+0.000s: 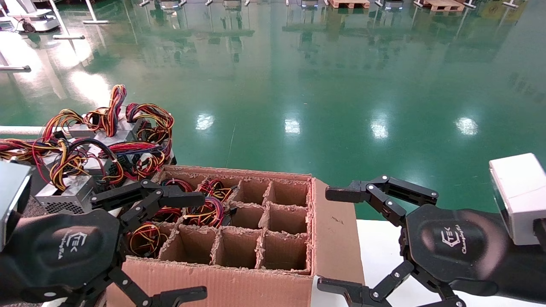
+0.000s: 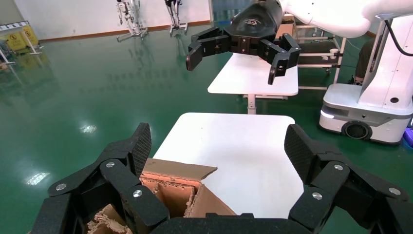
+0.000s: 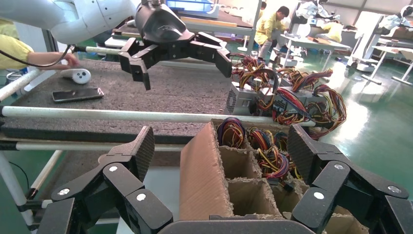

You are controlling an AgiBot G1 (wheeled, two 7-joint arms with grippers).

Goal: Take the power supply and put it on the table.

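Note:
A power supply's yellow, orange and red wire bundle [image 1: 144, 239] fills the near-left cell of the divided cardboard box [image 1: 239, 285]; its metal body is hidden in the cell. My left gripper [image 1: 202, 246] hovers open over the box's left cells, holding nothing. In its own view the left gripper [image 2: 219, 146] spans a box corner [image 2: 175, 195]. My right gripper [image 1: 326, 238] hangs open and empty beside the box's right flap. The right wrist view shows the right gripper [image 3: 221, 146] at the box [image 3: 199, 175]. The table [image 3: 185, 97], dark and speckled with a white rail [image 3: 122, 115], lies left of the box.
Several silver units [image 1: 68, 196] with tangled wires are piled on the dark table. Other box cells hold purple-and-red bundles [image 1: 209, 211]. A phone [image 3: 78, 94] and a white device [image 3: 78, 75] lie on the dark table. The box stands on a smooth white top [image 1: 379, 256].

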